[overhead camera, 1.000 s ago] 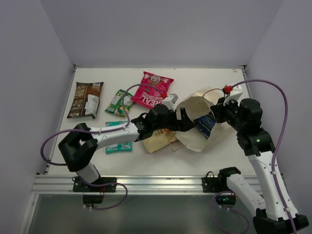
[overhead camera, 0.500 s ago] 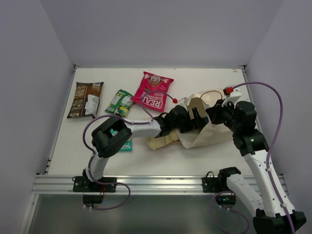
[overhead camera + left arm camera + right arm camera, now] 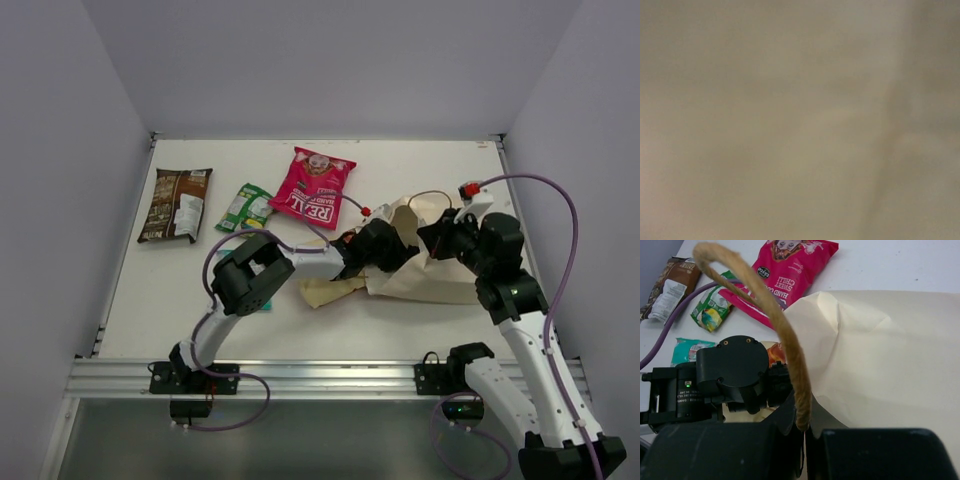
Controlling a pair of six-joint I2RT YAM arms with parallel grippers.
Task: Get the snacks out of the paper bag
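Bag down on its side, R-centre of the surface. Cream paper, creased & slumped, mouth facing L. One brown cord handle arcs up off its top edge. Snacks out in the open: brown pkt far L, flat. Small green pkt just R of it, tilted. Magenta "REAL" pkt next over, slanted, lower corner near the bag. Cream-&-orange chips pkt lies right at the bag's mouth, partly hidden. Teal pkt sits L of the chips, flat, mostly covered in top view.
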